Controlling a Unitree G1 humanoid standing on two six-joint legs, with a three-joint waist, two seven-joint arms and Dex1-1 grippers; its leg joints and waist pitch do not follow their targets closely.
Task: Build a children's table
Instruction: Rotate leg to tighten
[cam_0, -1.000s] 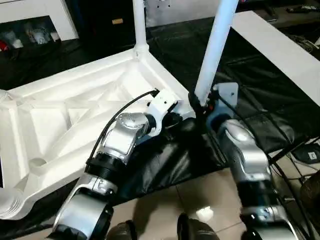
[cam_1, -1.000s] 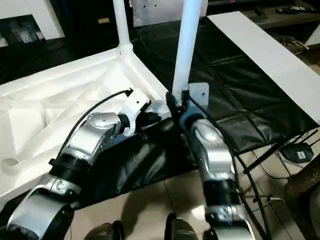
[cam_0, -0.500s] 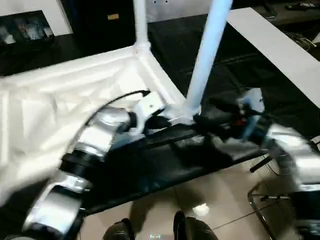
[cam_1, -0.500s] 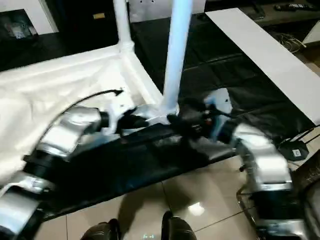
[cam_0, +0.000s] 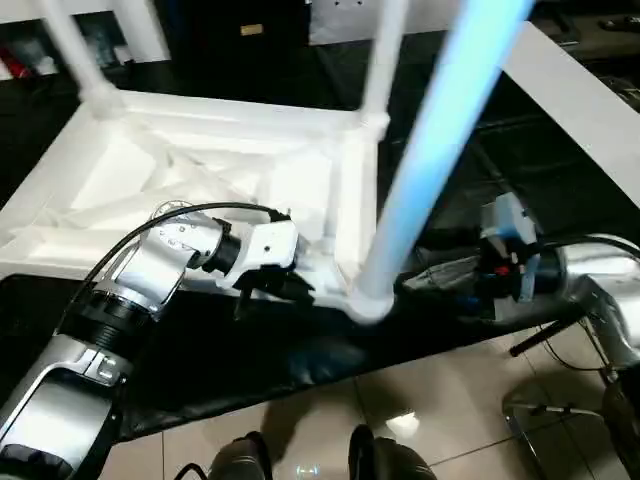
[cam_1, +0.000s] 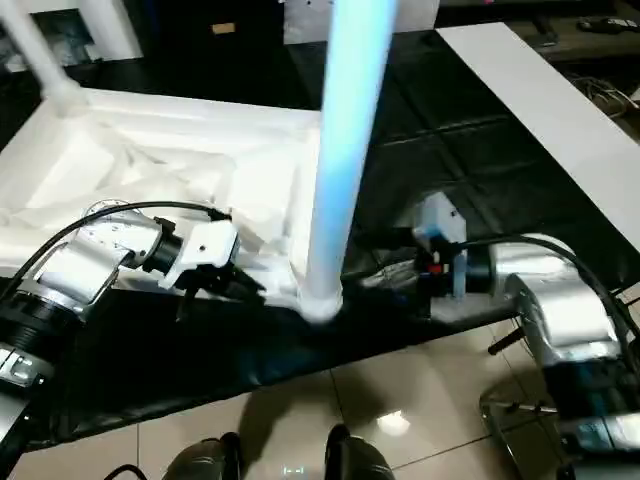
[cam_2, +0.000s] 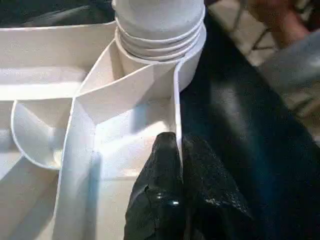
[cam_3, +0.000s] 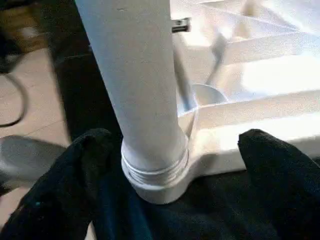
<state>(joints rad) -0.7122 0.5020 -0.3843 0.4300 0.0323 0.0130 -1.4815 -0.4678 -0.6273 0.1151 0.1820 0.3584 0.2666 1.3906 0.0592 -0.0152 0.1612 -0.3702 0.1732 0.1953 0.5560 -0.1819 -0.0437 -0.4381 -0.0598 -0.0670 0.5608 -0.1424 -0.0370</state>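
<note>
Pinching the thin rim wall of the children's table (cam_0: 200, 160) just beside its near corner socket, my left gripper (cam_2: 179, 150) is clamped tight, while my right gripper (cam_3: 170, 150) stands wide apart either side of the upright leg (cam_0: 430, 160) at the black cover's (cam_0: 280, 360) near edge, both forearms reaching inward.

table top (cam_0: 200, 170): white all over, pale ribs underneath
legs (cam_0: 440, 150): white, the nearest one with a bluish sheen
table cover (cam_0: 300, 360): black, slightly glossy
floor (cam_0: 440, 400): beige tiles with darker joints
left gripper (cam_2: 179, 150): black fingers on a white mount
right gripper (cam_3: 167, 165): black fingers
forearms (cam_0: 130, 290): silver with black rings
cable (cam_0: 200, 212): black
</note>
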